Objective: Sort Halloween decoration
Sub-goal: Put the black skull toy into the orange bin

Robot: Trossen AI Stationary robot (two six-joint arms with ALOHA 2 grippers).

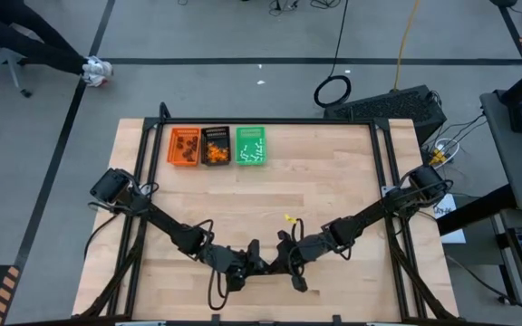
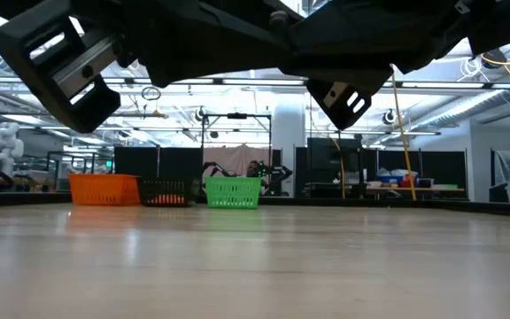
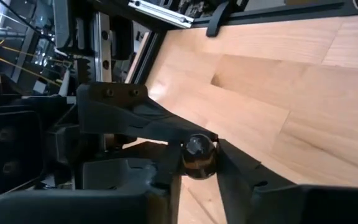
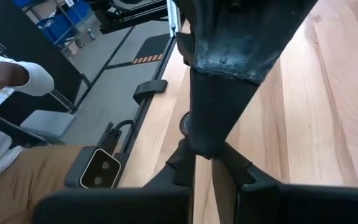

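Halloween decoration in hand: one dark brown blob, round and glossy, sits pinched between the two dark fingers of the left gripper, held above the near edge of the table. The right gripper hangs nose to nose with it, its jaws pressed together on nothing that can be made out.

The blob looks light, hard and smooth. That makes it likely to squirt out sideways under a lopsided squeeze, so the safest hold seems to be across its widest middle with gentle pressure.

Farther out, a lone small yellow trinket lies on the bare wood near the two arms.

At the far side stand three small trays in a row. The orange tray appears to hold brown pieces, the black tray orange ones, and the green tray white sticks. A person sits beside the table's near edge.
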